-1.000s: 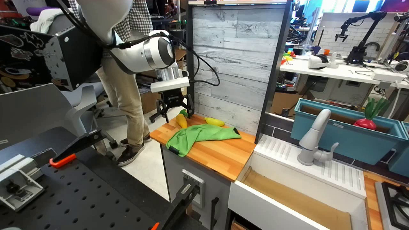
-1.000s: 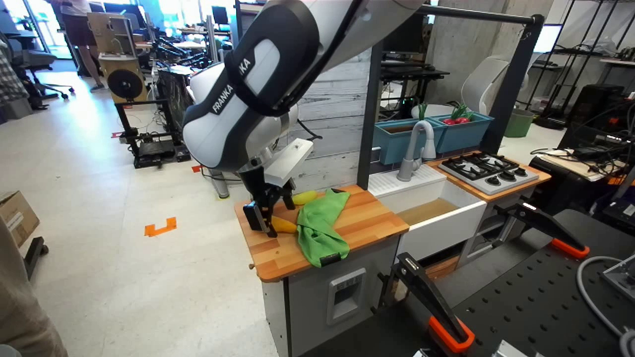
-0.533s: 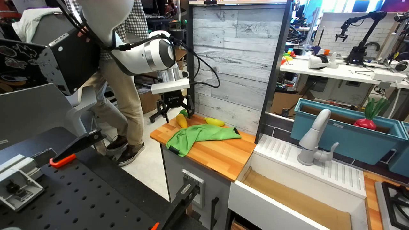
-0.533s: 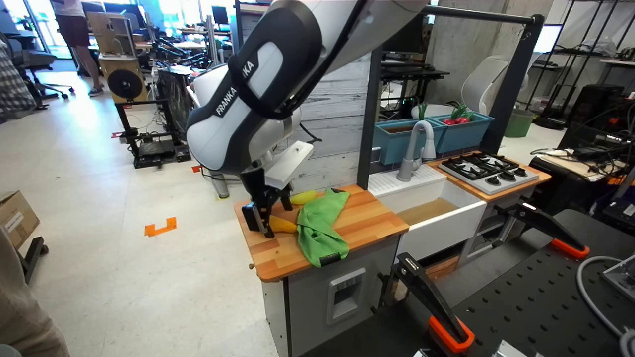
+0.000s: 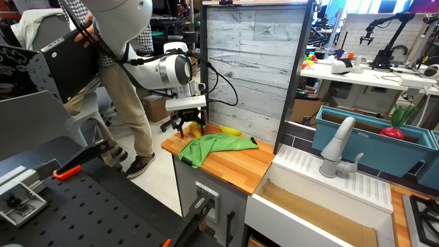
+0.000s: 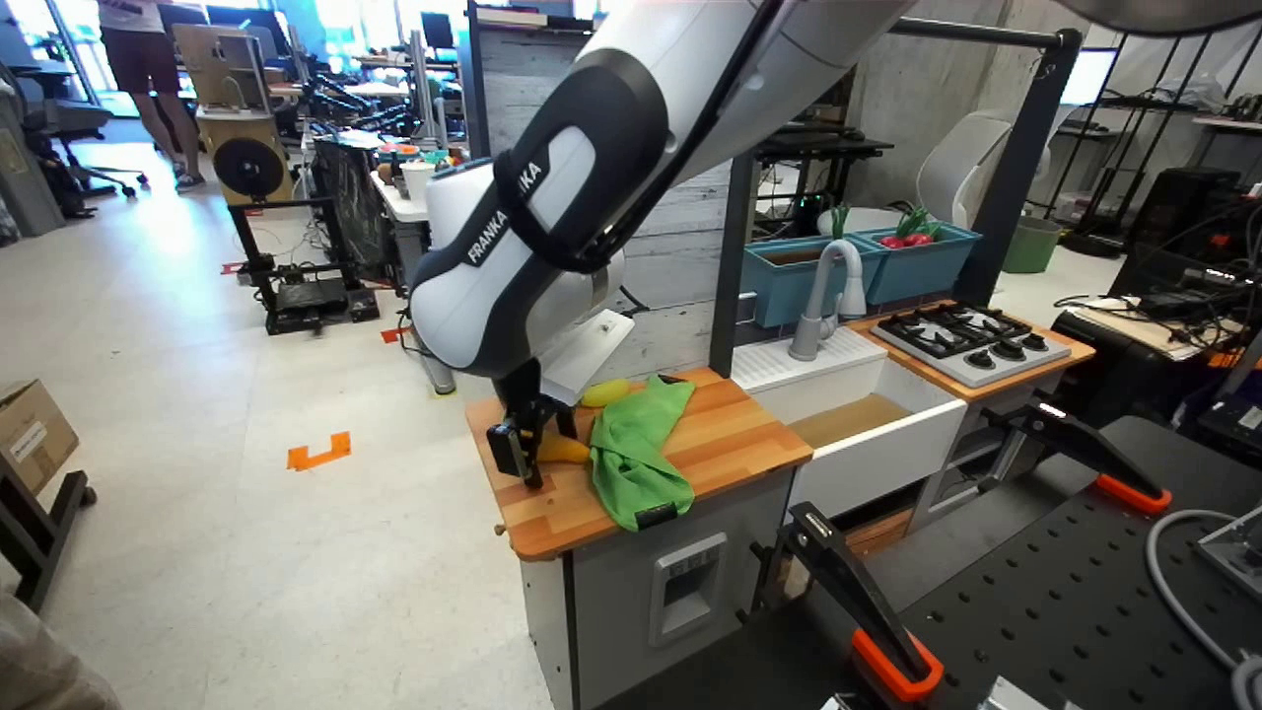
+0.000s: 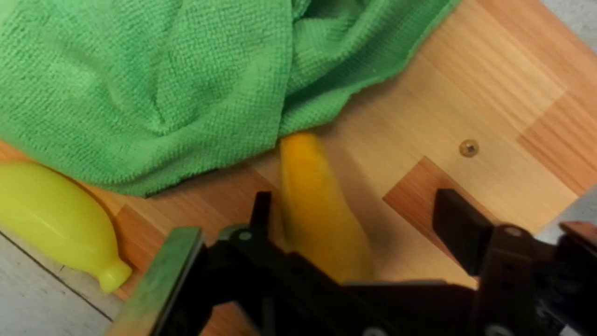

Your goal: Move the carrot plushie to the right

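Carrot plushie [image 7: 316, 200] sits between the parted jaws of your gripper [image 7: 357, 206], presumably so closing squeezes its sides; avoid catching the green cloth [image 7: 219, 88] just beyond the jaws.

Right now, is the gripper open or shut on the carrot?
Open: the gripper has its fingers apart on either side of the carrot plushie in the wrist view, with wooden counter showing beside it.

Slightly left and below centre, the carrot [image 6: 567, 450] is partly hidden by the gripper [image 6: 550, 459]; the cloth [image 6: 633, 459] is seen rightward.
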Available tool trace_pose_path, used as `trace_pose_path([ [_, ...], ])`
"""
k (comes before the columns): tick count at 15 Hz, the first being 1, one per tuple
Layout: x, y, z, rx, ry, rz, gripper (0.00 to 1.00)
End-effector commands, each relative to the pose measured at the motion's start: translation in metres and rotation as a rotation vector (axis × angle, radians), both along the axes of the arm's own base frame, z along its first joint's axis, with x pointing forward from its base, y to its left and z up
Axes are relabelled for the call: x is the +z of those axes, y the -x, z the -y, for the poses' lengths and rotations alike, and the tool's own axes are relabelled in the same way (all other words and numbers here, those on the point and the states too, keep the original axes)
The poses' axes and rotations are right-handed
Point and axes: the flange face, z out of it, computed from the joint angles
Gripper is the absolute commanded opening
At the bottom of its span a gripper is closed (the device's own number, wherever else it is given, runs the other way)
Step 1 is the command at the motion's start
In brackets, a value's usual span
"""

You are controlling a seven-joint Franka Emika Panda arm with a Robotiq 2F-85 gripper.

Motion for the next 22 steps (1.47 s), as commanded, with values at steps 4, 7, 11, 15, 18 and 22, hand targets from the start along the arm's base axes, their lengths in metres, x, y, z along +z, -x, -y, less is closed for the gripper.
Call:
trace_pose_path([
  [4, -0.004, -0.008, 0.014, -0.006, -0.071, -0.001, 0.34],
  [7, -0.003, -0.008, 0.014, 0.0, -0.059, 0.001, 0.16],
  [11, -0.003, -0.006, 0.01, 0.01, -0.036, -0.001, 0.02],
  [15, 0.0, 0.002, -0.001, 0.021, -0.017, 0.002, 0.03],
  [18, 0.005, 0.011, -0.01, 0.034, -0.002, 0.003, 0.03],
  [22, 0.018, 0.023, -0.02, 0.036, -0.013, 0.026, 0.03],
])
